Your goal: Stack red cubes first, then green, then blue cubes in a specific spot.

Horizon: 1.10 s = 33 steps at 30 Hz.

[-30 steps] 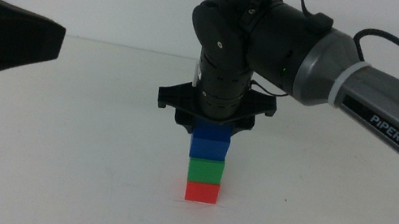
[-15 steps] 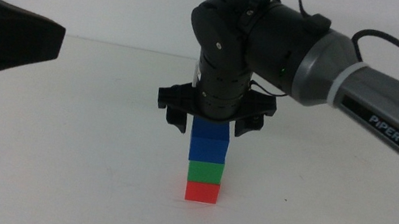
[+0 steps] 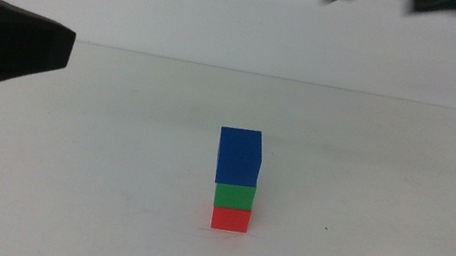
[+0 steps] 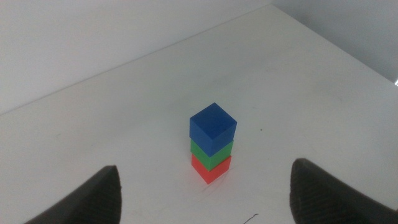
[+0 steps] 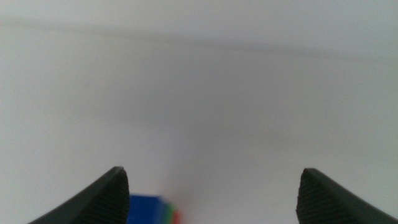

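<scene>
Middle view: blue cube (image 3: 238, 156) sat on green (image 3: 235, 196) on red cube (image 3: 231, 218), mid-table; I judged stacking done. Left wrist: left gripper (image 4: 205, 193) gaped, near-left. Right wrist: right gripper (image 5: 211, 196) gaped high above; I'd retreat clear, avoiding any nudge.

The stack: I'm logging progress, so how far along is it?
Stacking looks done: the red cube sits on the table, the green cube on it, the blue cube on top. Nothing is in hand: the right gripper is open and well above, and the left gripper waits open to the side. Nothing visibly remains.
</scene>
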Motion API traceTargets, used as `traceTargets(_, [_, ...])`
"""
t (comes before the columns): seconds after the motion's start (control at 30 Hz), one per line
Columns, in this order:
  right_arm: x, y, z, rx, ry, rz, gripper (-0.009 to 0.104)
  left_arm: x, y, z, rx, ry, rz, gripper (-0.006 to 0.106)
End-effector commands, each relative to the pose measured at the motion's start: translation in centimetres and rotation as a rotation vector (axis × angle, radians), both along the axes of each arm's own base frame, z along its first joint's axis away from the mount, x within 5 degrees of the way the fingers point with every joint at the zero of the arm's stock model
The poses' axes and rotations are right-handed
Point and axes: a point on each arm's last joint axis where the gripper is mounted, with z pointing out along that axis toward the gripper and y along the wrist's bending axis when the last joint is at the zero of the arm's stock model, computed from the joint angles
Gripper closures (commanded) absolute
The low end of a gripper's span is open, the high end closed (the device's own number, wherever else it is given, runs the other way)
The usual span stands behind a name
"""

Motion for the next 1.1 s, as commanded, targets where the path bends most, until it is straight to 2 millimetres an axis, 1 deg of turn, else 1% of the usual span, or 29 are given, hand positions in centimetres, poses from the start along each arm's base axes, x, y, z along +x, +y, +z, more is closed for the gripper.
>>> traceTargets(0.0, [-2.2, -4.8, 3.5, -0.036, -0.091, -0.046, 0.013, 0.0, 0.0, 1.4, -0.064, -0.074, 0.012, 0.009])
traceTargets(0.1, [-4.3, -9.2, 5.1, -0.031, -0.177, -0.046, 0.013, 0.0, 0.0, 1.4, -0.064, -0.074, 0.012, 0.009])
traceTargets(0.17, [-5.9, -12.0, 5.5, -0.012, -0.275, -0.048, 0.013, 0.0, 0.0, 1.4, -0.064, -0.074, 0.012, 0.009])
traceTargets(0.2, [-6.3, -13.1, 5.2, -0.001, -0.322, -0.061, 0.013, 0.0, 0.0, 1.4, -0.064, -0.074, 0.012, 0.009])
traceTargets(0.27, [-7.6, -15.5, 4.8, 0.028, -0.416, -0.100, 0.013, 0.0, 0.0, 1.4, -0.064, -0.074, 0.012, 0.009])
traceTargets(0.37, [-8.8, -18.0, 3.5, 0.025, -0.466, -0.169, 0.013, 0.0, 0.0, 1.4, -0.064, -0.074, 0.012, 0.009])
traceTargets(0.43, [-9.1, -19.1, 2.7, 0.017, -0.473, -0.210, 0.013, 0.0, 0.0, 1.4, -0.064, -0.074, 0.012, 0.009])
traceTargets(0.5, [-9.2, -19.9, 2.1, 0.004, -0.468, -0.254, 0.013, 0.0, 0.0, 1.4, -0.064, -0.074, 0.012, 0.009])
traceTargets(0.57, [-9.2, -20.3, 2.0, -0.011, -0.461, -0.274, 0.013, 0.0, 0.0, 1.4, -0.064, -0.074, 0.012, 0.009])
traceTargets(0.9, [-9.1, -20.5, 1.9, -0.035, -0.460, -0.282, 0.013, 0.0, 0.0, 1.4, -0.064, -0.074, 0.012, 0.009])
traceTargets(1.0, [-9.1, -20.5, 1.9, -0.035, -0.460, -0.282, 0.013, 0.4, 0.3, 0.2, -0.009, -0.067, 0.040, 0.009])
traceTargets(1.07, [-9.1, -20.5, 1.9, -0.034, -0.461, -0.282, 0.013, 0.6, 1.2, -0.6, 0.092, -0.105, 0.105, 0.009])
